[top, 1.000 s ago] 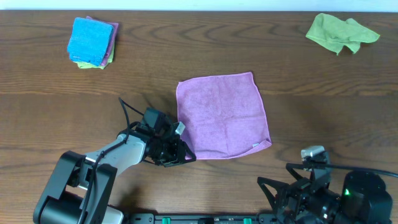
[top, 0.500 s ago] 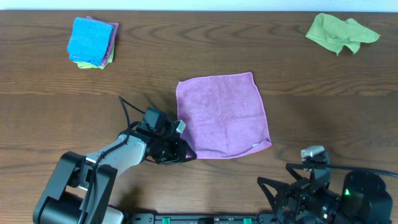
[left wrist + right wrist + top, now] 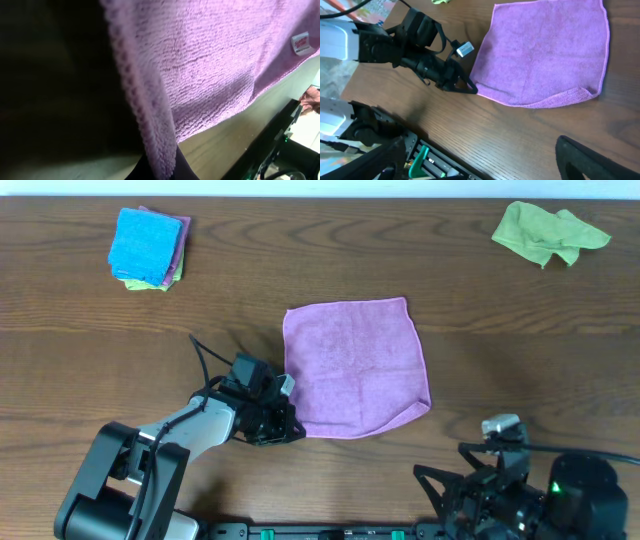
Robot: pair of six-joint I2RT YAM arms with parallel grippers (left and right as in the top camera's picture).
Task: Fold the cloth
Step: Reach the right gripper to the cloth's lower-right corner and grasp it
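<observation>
A purple cloth (image 3: 355, 365) lies spread on the wooden table. My left gripper (image 3: 295, 430) is shut on its near-left corner, and the cloth's near edge is lifted and curling up. In the left wrist view the purple hem (image 3: 150, 120) runs down into the dark fingers (image 3: 182, 167), with a white label (image 3: 301, 43) at the cloth's near-right corner. The right wrist view shows the cloth (image 3: 545, 50) and the left gripper (image 3: 470, 90) from the near side. My right gripper (image 3: 470, 490) rests open and empty at the table's near edge.
A stack of folded cloths, blue on top (image 3: 148, 246), sits at the far left. A crumpled green cloth (image 3: 545, 232) lies at the far right. The right arm's base (image 3: 585, 490) is at the near right edge.
My left gripper has closed on the cloth's near-left corner. The near edge has drawn in and the near-right corner has shifted inward. The right arm has not moved.
</observation>
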